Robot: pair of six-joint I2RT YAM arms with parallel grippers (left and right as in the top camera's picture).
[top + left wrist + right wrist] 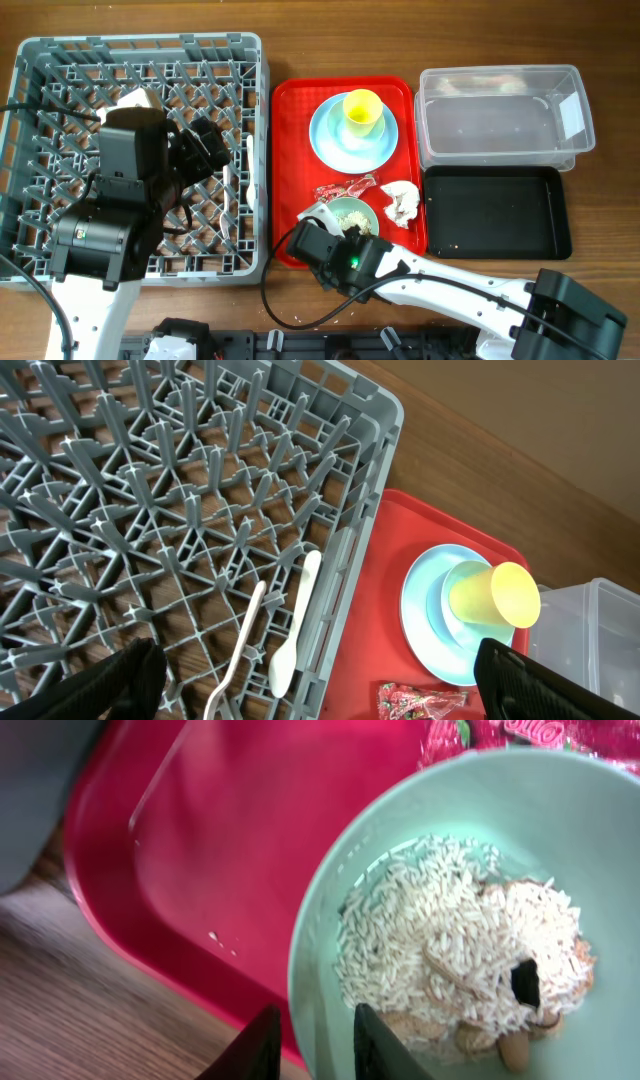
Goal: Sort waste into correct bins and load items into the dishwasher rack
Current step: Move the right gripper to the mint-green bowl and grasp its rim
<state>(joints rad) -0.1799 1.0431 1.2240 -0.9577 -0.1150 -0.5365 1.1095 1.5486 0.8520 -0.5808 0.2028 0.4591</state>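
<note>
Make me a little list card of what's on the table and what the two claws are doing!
rack: white fork and spoon lying inside
red tray: blue plate with yellow cup on it, green bowl of rice, red wrapper, napkin
bins: clear tub and black tray, right of the red tray
left claw: wide open, empty, over the rack
right claw: a finger each side of the bowl's rim; grip unclear
</note>
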